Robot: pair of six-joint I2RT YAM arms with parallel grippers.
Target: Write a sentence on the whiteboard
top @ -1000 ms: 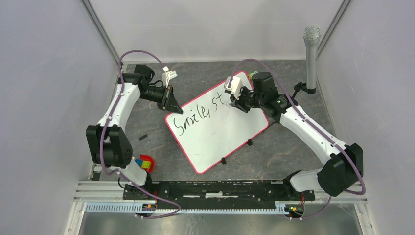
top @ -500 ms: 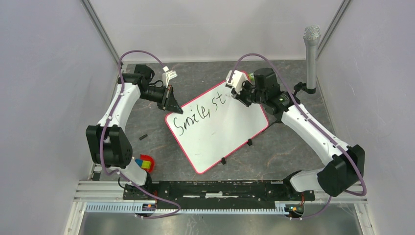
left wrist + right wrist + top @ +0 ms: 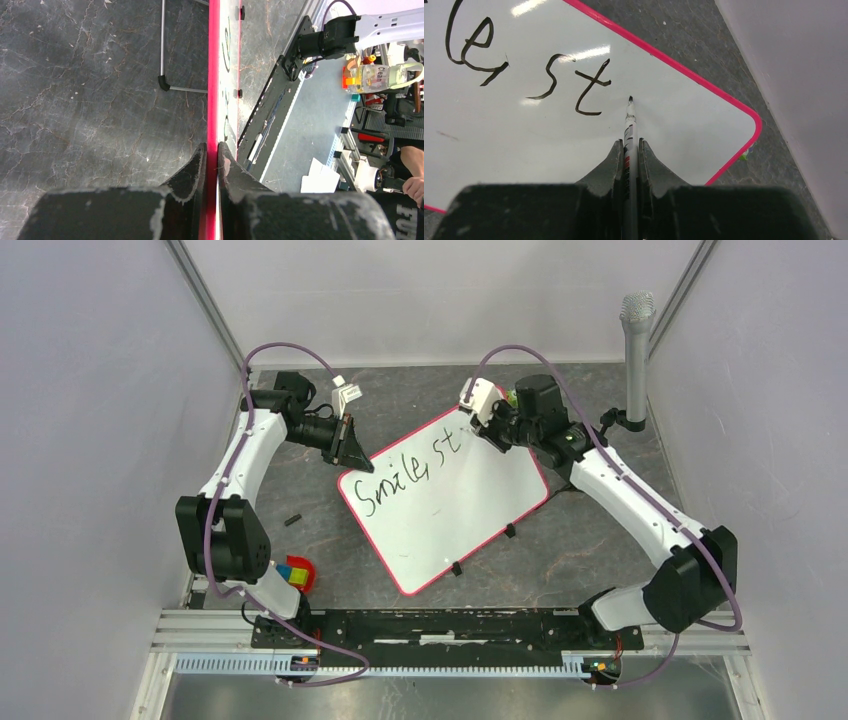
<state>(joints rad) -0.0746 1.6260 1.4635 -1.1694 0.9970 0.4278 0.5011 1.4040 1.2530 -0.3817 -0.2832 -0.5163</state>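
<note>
The whiteboard (image 3: 455, 510), white with a pink frame, lies tilted on the dark table. The sentence (image 3: 412, 472) on it reads "Smile, st" in black script. My left gripper (image 3: 352, 452) is shut on the board's far-left edge; in the left wrist view its fingers (image 3: 199, 162) pinch the pink frame (image 3: 214, 75). My right gripper (image 3: 629, 142) is shut on a thin marker (image 3: 629, 127). The marker's black tip (image 3: 630, 98) sits just right of the "t" (image 3: 591, 92). Whether the tip touches the board I cannot tell. From above, the right gripper (image 3: 488, 433) hangs over the board's far corner.
A grey microphone (image 3: 636, 345) stands on a stand at the far right. A small black piece (image 3: 292, 520) lies on the table left of the board. A red and multicoloured object (image 3: 297, 573) sits by the left arm's base. Walls close in both sides.
My right gripper has drawn back toward the board's far corner with the marker, away from the "st". The left gripper and the board have stayed put.
</note>
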